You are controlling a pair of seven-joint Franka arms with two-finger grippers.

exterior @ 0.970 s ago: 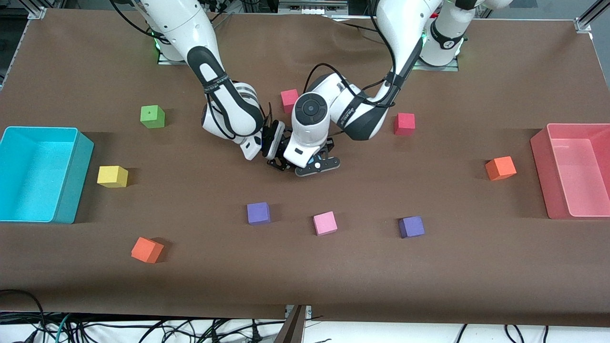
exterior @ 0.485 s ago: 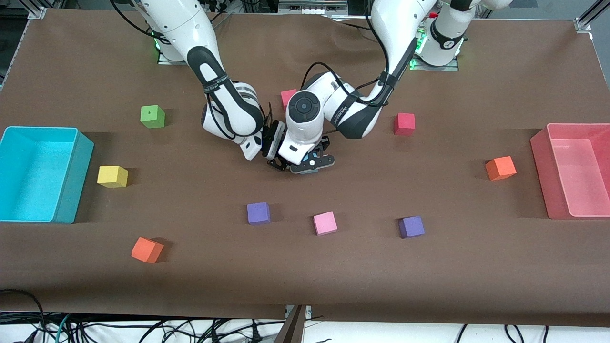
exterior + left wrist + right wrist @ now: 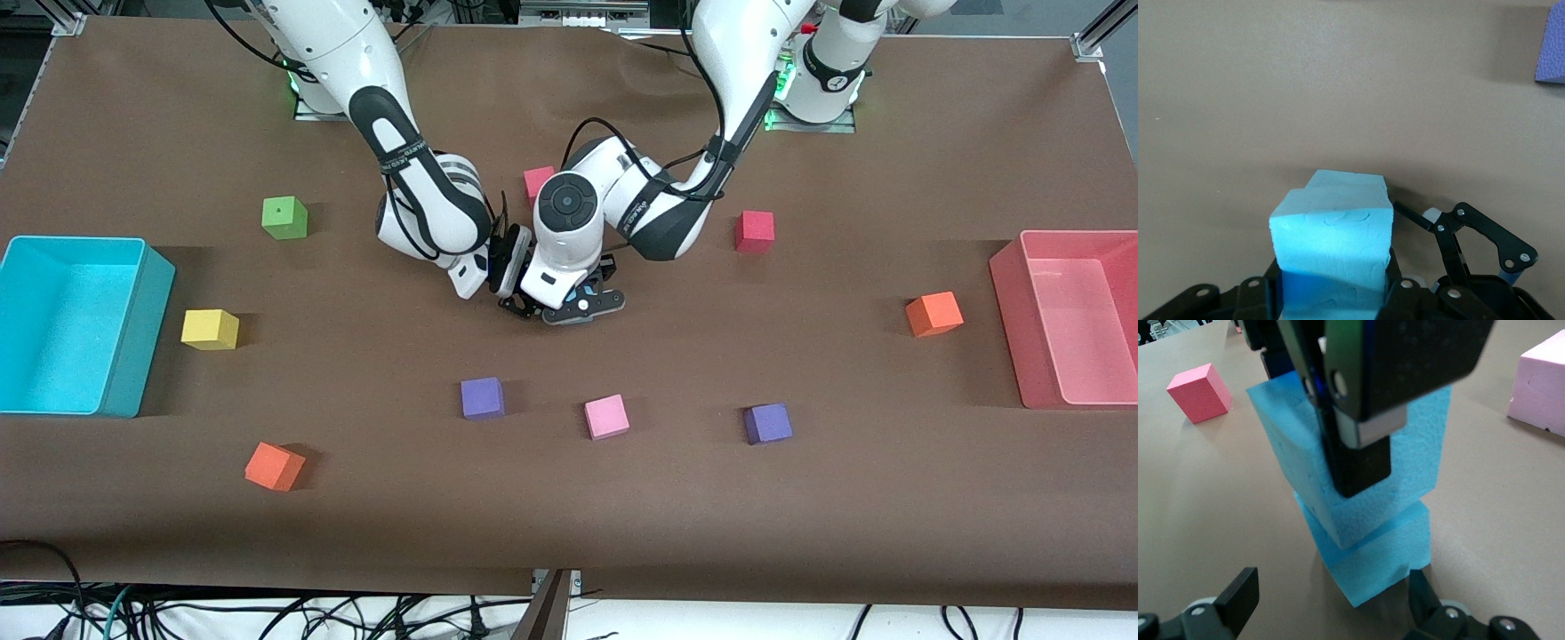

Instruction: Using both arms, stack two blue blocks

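1. The left gripper (image 3: 1358,463) pinches the upper blue block (image 3: 1358,453), resting skewed on the lower blue block (image 3: 1371,560) at table centre.
2. The right gripper (image 3: 1331,607), spread, flanks the lower block.
3. Risk: release tips the upper block toward the pink cube (image 3: 606,416) at 6 o'clock.

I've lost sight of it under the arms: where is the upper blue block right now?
The upper blue block sits on the lower blue block at mid-table, clamped by the left gripper, with the open right gripper around the lower one.

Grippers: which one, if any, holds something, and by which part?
The left gripper clamps the upper blue block by its side faces, on the lower blue block. The right gripper is open, holding nothing.
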